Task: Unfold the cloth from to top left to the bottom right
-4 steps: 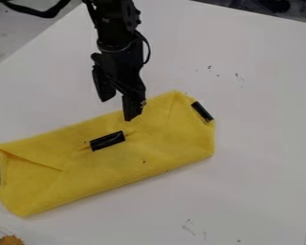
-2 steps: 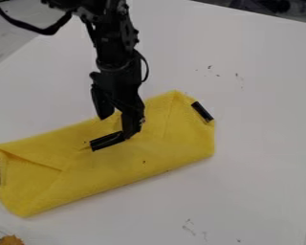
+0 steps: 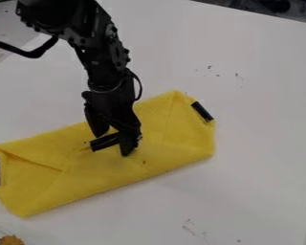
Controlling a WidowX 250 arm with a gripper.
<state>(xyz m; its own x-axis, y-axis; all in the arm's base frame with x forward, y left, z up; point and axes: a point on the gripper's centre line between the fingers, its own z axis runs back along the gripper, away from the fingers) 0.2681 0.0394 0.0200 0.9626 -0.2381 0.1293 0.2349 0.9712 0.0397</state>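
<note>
Yellow cloth [image 3: 85, 177], folded into a long band on a white table [image 3: 251, 143], its long axis slanting from lower left to upper right. A black gripper [image 3: 112, 144], fingers spread apart, is at the cloth's middle black strip [image 3: 102, 142]. An orange object [image 3: 11, 240] sits near the cloth's lower-left end.

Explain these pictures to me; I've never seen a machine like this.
The black machine is a robot arm, ending in a two-fingered pincer. Every picture comes from one fixed camera, looking down at a slant. On the white table lies a folded yellow cloth, with a black strip near its middle and others toward its ends. The pincer is down at the middle strip, its fingers apart. I can't see that it holds anything.
</note>
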